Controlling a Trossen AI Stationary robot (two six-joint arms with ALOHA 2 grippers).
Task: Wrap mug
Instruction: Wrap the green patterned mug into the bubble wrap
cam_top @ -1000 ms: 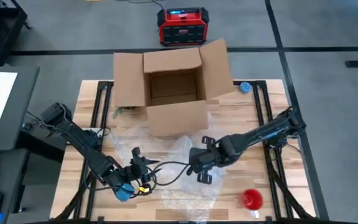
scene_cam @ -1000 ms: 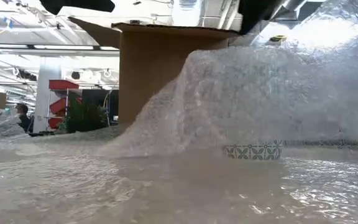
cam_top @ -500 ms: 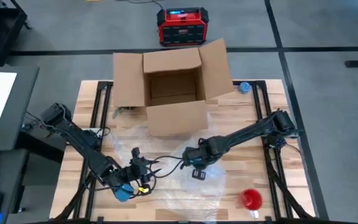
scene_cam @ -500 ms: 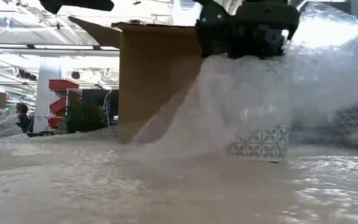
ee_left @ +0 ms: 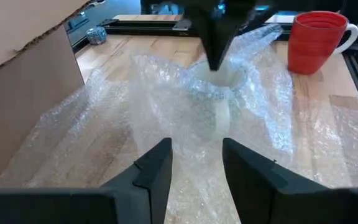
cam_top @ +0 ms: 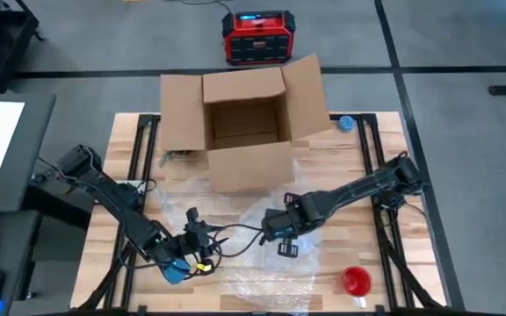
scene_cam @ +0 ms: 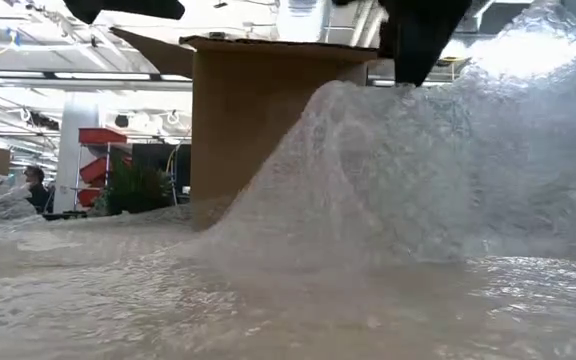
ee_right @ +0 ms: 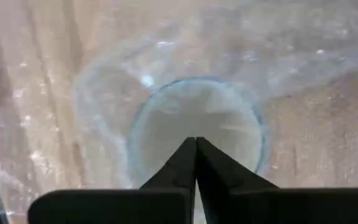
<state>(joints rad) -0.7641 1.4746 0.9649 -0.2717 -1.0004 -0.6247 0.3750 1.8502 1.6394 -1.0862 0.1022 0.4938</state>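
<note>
mug (ee_left: 219,99), white and standing upright near the middle of our table (cam_top: 372,162), sits under a loose sheet of bubble wrap (cam_top: 240,215) that drapes over it like a tent; in the low view the bubble wrap (scene_cam: 408,170) hides it completely. our right gripper (cam_top: 275,228) hangs directly above the mug's open mouth (ee_right: 194,127), its two fingers (ee_right: 194,165) pressed together at the tips; whether a bit of wrap is pinched between them we cannot tell. our left gripper (cam_top: 202,244) waits low over the left side of the wrap, fingers (ee_left: 157,171) spread apart and holding nothing, pointed toward the mug. a cardboard box (cam_top: 244,123) with its flaps open stands behind the wrap. a red mug (cam_top: 355,281) stands apart near the table's front right, off the sheet.
</note>
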